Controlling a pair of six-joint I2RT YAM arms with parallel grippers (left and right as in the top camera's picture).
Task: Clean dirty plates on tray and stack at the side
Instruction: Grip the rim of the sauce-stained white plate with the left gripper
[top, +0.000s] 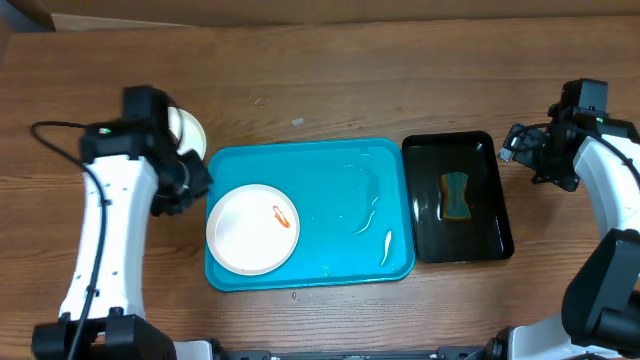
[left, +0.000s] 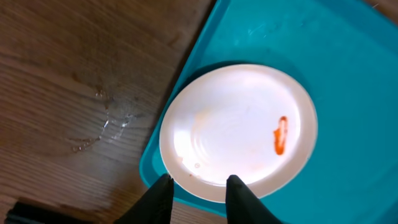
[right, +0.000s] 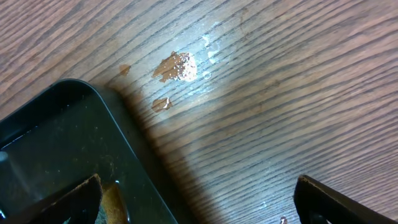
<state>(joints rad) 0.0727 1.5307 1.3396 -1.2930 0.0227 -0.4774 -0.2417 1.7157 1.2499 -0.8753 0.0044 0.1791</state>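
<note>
Item: round white plate (top: 253, 228), orange smear (left: 281, 135), at left end of turquoise plastic tray (top: 340, 160). My left fingers (left: 239, 199) parted above its near rim, empty; right fingers (right: 336, 202) wide apart (over wooden bench (right: 280, 93)). I'd pinch the rim squarely, clear of the smear.

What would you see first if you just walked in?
The big blue tray in the middle of the table, with a white plate at its left end. The plate has a bright orange smear. To the right sits a black tray holding a sponge.
</note>
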